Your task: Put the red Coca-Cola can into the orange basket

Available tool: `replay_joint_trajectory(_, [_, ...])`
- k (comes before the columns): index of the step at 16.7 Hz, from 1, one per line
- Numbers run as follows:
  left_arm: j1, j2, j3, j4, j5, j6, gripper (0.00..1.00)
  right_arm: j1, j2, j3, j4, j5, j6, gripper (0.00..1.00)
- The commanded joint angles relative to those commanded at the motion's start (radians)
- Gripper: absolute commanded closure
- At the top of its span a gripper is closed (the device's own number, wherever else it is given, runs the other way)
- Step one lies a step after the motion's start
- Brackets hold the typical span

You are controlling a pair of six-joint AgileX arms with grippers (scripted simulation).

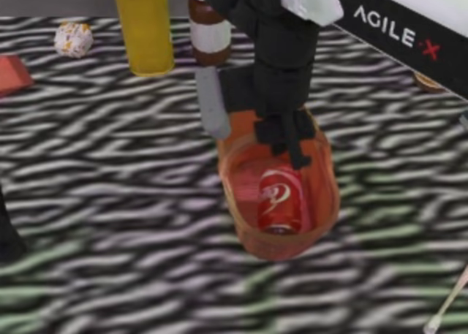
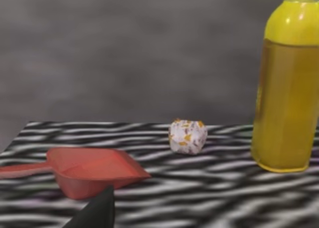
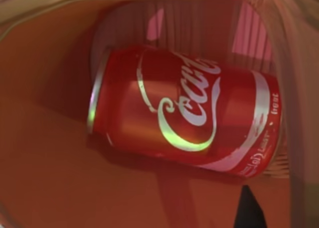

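- Lying on its side, the red Coca-Cola can (image 3: 184, 115) rests on the floor of the orange basket (image 1: 325, 202), script facing up.
- Right gripper (image 1: 287, 145) hangs above the basket's far end, just apart from the can; I cannot tell whether its fingers are spread.
- Left arm (image 1: 7, 235) sits at the table's left edge; its fingers cannot be judged either.
- Behind the basket stand a yellow bottle (image 1: 144, 27), a small patterned ball (image 1: 73, 39) and a red scoop (image 2: 94, 170).

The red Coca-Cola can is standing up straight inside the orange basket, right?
Not quite. The small red metal Coca-Cola can is inside the oval translucent orange basket, but it lies on its side on the floor of the basket, not standing up. The top view and right wrist view both show this.
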Motion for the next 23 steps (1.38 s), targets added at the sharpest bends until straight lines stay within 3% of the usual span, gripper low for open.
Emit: replay_joint_trajectory(23, [0.000, 0.000, 0.000, 0.000, 0.000, 0.000, 0.00, -0.006, 0.004, 0.042, -0.041, 0.002, -0.008, 1.00])
